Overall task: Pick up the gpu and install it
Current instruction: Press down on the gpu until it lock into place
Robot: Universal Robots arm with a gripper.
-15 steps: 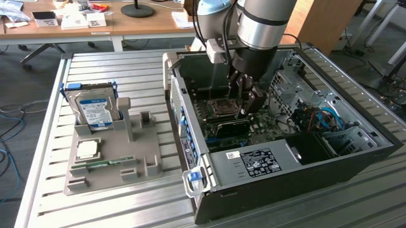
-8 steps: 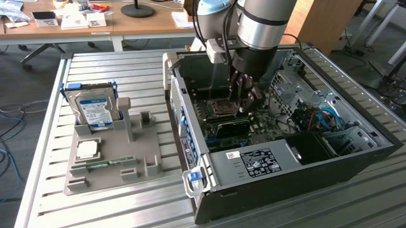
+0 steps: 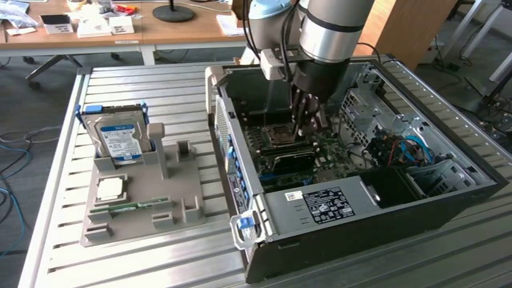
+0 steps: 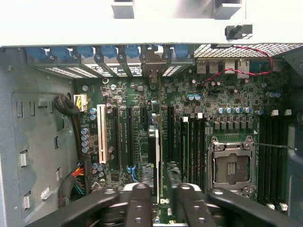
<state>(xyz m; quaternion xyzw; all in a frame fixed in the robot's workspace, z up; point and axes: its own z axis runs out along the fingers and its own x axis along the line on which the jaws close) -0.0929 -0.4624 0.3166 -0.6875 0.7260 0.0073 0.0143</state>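
Gpu (image 4: 155, 161) upright in motherboard (image 4: 189, 109) slot.

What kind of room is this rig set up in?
Probably a robotics lab or office workshop. An open computer case lies on a slatted aluminium workbench beside a grey parts fixture holding a hard drive. Behind it stands a wooden desk with papers, above a carpeted floor.

We see a slatted bare-metal table top (image 3: 160, 90), matt silver, ribbed. The PC case (image 3: 448, 210) is black painted sheet metal outside, dull grey perforated steel inside. Its motherboard (image 4: 189, 104) is dark green, semi-gloss, with 1 white plastic slot (image 4: 102, 135) and shiny metal on the CPU socket (image 4: 232, 163). The gripper (image 4: 161, 198) fingers look matt black plastic. The grey tray (image 3: 144, 204) is matt moulded plastic. The hard drive (image 3: 120, 141) carries a glossy paper label. The desk (image 3: 120, 30) is smooth light wood.
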